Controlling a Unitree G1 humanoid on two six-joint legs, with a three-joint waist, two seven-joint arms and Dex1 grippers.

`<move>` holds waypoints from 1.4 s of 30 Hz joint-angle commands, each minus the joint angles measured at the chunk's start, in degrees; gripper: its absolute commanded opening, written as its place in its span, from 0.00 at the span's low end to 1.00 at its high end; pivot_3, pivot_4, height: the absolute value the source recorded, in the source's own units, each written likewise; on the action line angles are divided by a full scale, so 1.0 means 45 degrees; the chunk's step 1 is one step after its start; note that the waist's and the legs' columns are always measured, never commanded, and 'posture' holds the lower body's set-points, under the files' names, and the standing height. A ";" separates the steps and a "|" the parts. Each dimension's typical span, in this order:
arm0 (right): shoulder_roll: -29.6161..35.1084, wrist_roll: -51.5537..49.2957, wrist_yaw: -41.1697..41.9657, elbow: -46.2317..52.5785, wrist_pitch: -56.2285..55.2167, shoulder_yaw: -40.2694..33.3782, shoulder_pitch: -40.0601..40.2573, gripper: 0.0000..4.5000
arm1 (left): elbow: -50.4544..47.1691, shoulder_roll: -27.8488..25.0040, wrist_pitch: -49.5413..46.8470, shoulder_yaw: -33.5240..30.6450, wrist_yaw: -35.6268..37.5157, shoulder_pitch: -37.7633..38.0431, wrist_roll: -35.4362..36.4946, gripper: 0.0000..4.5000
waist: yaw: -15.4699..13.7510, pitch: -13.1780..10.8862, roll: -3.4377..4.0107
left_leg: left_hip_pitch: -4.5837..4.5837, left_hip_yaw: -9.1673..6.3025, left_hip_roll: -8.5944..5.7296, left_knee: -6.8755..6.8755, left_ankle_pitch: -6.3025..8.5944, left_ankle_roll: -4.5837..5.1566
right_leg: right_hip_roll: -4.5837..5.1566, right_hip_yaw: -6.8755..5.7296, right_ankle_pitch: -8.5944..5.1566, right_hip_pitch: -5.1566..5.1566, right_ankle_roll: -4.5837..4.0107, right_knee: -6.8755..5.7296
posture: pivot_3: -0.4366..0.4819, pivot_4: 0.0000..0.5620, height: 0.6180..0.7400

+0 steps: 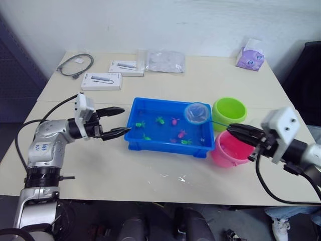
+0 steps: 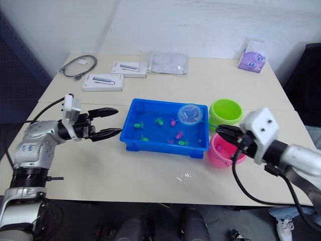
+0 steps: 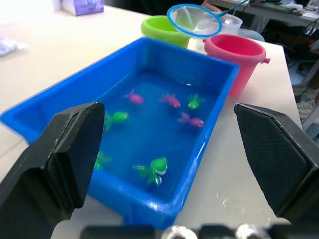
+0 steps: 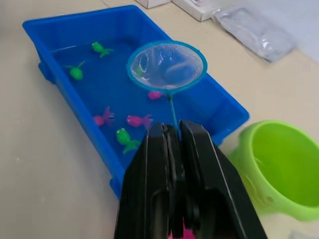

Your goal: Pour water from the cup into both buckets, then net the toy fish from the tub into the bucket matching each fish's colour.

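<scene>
The blue tub (image 1: 135, 143) holds water and several toy fish, green (image 1: 159, 120) and pink (image 1: 181, 133). My left gripper (image 1: 119, 121) is open, just left of the tub's short wall and empty. My right gripper (image 1: 234, 131) is shut on the thin handle of the net, above the pink bucket (image 1: 223, 153). The net's hoop (image 1: 196, 113) hangs over the tub's far right corner, and I see no fish in its mesh (image 4: 167, 67). The lime green bucket (image 1: 229, 111) stands behind the pink one. A clear rim, likely the cup (image 3: 233, 22), shows past the buckets.
Two white boxes (image 1: 102, 81), a grey cable (image 1: 75, 65) and a plastic bag (image 1: 165, 61) lie at the table's far side. A purple tissue box (image 1: 251, 56) sits at the far right. Water drops (image 1: 180, 178) mark the table in front of the tub.
</scene>
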State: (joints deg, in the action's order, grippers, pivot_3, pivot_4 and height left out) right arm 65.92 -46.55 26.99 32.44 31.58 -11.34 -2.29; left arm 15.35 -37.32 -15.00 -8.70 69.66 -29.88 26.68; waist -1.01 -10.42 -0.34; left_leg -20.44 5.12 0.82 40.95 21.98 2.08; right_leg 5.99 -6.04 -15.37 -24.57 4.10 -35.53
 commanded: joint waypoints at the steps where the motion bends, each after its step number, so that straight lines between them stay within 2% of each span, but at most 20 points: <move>1: 0.0956 0.2548 0.0608 -0.0855 0.1195 0.2263 -0.2480 0.00 | -0.0839 -0.0260 -0.0011 -0.0033 -0.0167 0.0168 -0.0038 0.99 | -0.0021 -0.0003 0.0004 | -0.0006 0.0008 0.0000 0.0007 0.0001 0.0001 | 0.0001 0.0000 0.0002 -0.0007 0.0003 -0.0001 | 0.48 0.27 1.00; 5: 0.0883 0.5432 0.1926 -0.2024 0.0534 0.4563 -0.4922 0.00 | -0.1540 -0.0356 -0.0178 -0.0012 -0.0344 0.0582 0.0054 0.99 | -0.0008 -0.0008 0.0013 | -0.0030 0.0016 -0.0008 0.0005 0.0004 0.0001 | 0.0002 0.0000 0.0007 -0.0027 0.0012 0.0012 | 0.48 0.27 1.00; 8: 0.0460 0.7048 0.2697 -0.2722 0.0110 0.5741 -0.6002 0.00 | -0.2042 -0.0397 -0.0306 -0.0008 -0.0529 0.0932 0.0099 0.99 | 0.0043 -0.0008 0.0014 | -0.0042 0.0020 -0.0006 -0.0005 0.0006 -0.0005 | -0.0009 -0.0006 0.0006 -0.0044 0.0012 0.0012 | 0.48 0.27 1.00; 13: -0.0252 0.8822 0.3791 -0.3359 -0.0458 0.6792 -0.6683 0.00 | -0.2703 -0.0412 -0.0443 -0.0030 -0.0741 0.1480 0.0189 0.99 | 0.0161 -0.0009 0.0014 | -0.0054 0.0031 -0.0003 0.0003 0.0005 -0.0005 | -0.0028 -0.0011 0.0012 -0.0044 0.0022 0.0003 | 0.48 0.27 1.00; 19: -0.0654 1.0514 0.4711 -0.3917 -0.1450 0.7103 -0.6955 0.00 | -0.3091 -0.0395 -0.0628 -0.0017 -0.0903 0.1740 0.0266 0.99 | 0.0220 -0.0010 0.0016 | -0.0053 0.0030 -0.0003 0.0005 0.0004 -0.0008 | -0.0032 -0.0011 0.0015 -0.0041 0.0027 -0.0004 | 0.48 0.27 1.00; 24: -0.1640 1.0281 0.5576 -0.3977 -0.1110 0.6839 -0.7337 0.00 | -0.3186 -0.0351 -0.0733 -0.0019 -0.0978 0.1772 0.0292 0.99 | 0.0248 -0.0011 0.0019 | -0.0046 0.0028 0.0001 0.0005 0.0002 -0.0011 | -0.0042 -0.0014 0.0016 -0.0025 0.0029 -0.0002 | 0.48 0.27 1.00; 31: -0.2188 1.0204 0.6187 -0.3551 -0.0038 0.6374 -0.7236 0.00 | -0.3147 -0.0318 -0.0670 -0.0084 -0.1074 0.1873 0.0285 0.99 | 0.0248 -0.0018 0.0029 | -0.0046 0.0028 0.0003 0.0004 0.0001 -0.0015 | -0.0045 -0.0013 0.0016 -0.0027 0.0029 -0.0012 | 0.48 0.27 1.00; 38: -0.3259 0.8826 0.5909 -0.3167 0.1912 0.4857 -0.6533 0.00 | -0.3217 -0.0340 -0.0696 -0.0145 -0.1166 0.1992 0.0336 0.99 | 0.0241 -0.0017 0.0029 | -0.0046 0.0024 0.0003 0.0004 0.0001 -0.0016 | -0.0045 -0.0016 0.0016 -0.0025 0.0030 -0.0016 | 0.48 0.27 1.00; 42: -0.3746 0.7333 0.5636 -0.2085 0.3703 0.3218 -0.5489 0.00 | -0.3231 -0.0300 -0.0724 -0.0346 -0.1297 0.2087 0.0510 0.99 | 0.0218 -0.0018 0.0029 | -0.0046 0.0020 0.0004 0.0001 0.0002 -0.0017 | -0.0044 -0.0016 0.0016 -0.0025 0.0030 -0.0017 | 0.48 0.27 1.00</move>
State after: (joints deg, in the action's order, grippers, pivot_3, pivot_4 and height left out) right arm 48.88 -10.95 52.81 19.63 45.79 7.11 -27.55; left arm 2.64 -38.55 -18.59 -8.58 63.89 -20.73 27.59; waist -0.02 -10.50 -0.21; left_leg -20.65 5.19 0.84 40.95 21.99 2.01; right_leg 5.80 -6.13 -15.30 -24.67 4.23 -35.61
